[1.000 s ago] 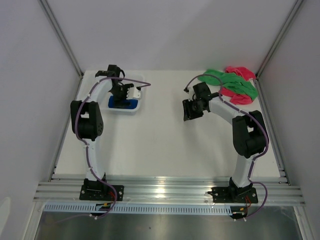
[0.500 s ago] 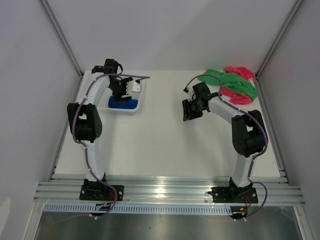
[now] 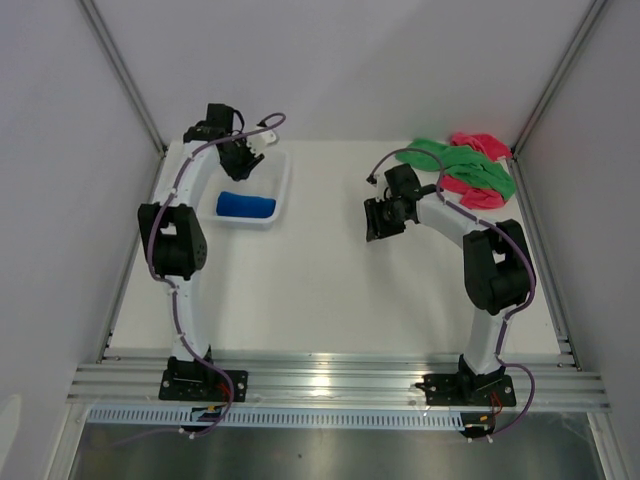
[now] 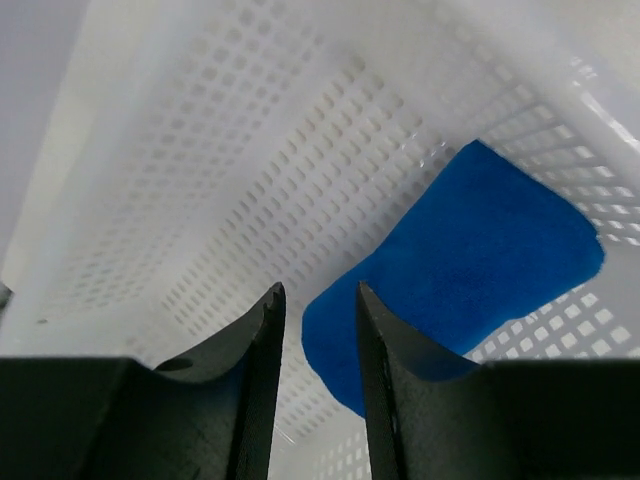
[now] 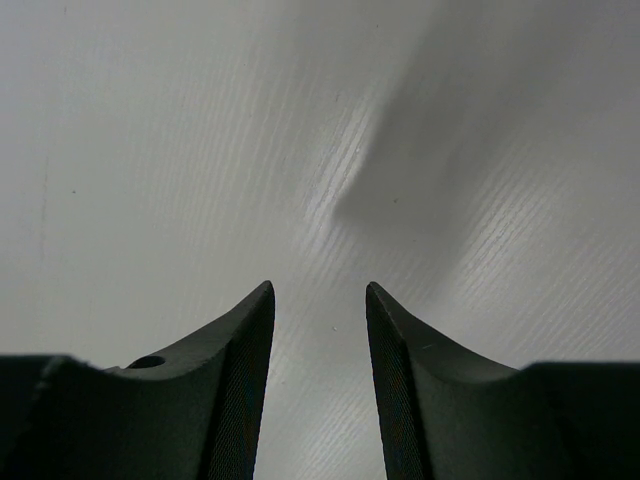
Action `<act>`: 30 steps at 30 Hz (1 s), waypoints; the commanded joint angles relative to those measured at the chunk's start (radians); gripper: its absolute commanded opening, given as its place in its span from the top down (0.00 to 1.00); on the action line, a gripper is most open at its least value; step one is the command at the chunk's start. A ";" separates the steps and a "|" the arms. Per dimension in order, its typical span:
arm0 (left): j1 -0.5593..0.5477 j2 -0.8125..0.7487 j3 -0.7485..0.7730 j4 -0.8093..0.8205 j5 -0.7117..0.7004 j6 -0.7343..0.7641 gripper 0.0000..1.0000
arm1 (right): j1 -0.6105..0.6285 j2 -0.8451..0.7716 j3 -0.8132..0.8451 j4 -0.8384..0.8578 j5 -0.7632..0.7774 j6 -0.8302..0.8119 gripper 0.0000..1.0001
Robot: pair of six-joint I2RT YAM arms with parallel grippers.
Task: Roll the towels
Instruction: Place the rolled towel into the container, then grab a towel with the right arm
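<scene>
White table (image 3: pixel 320 290) inside grey walls. Blue towel (image 4: pixel 470 260) lying in basket (image 4: pixel 250 150), apparently rolled: one of three judged done. Green towel (image 3: pixel 470 163) and pink towel (image 3: pixel 480 196) heaped loose at far right corner: both left to roll. Left gripper (image 4: pixel 315 295) above basket, fingers slightly parted, empty. Right gripper (image 5: pixel 318 290) over bare table, fingers parted, empty.

A white desk (image 3: pixel 330 290) is sitting inside a plain booth. Pale grey wall panels (image 3: pixel 340 60) are closing it in at the back, left and right, with slanting metal struts (image 3: pixel 120 70) rising from its far corners. A ribbed aluminium rail (image 3: pixel 340 385) is lining the near edge, catching soft light.
</scene>
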 commanded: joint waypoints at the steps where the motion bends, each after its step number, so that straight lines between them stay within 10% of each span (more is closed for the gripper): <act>1: 0.024 0.065 -0.011 0.050 -0.123 -0.145 0.63 | 0.015 -0.006 0.054 0.023 0.011 0.001 0.55; 19: 0.027 0.058 -0.178 0.102 -0.180 -0.113 0.64 | 0.023 -0.038 0.007 0.045 0.036 0.008 0.55; 30: 0.023 0.033 -0.060 0.197 -0.223 -0.117 0.47 | 0.010 -0.078 0.030 0.063 0.099 -0.021 0.54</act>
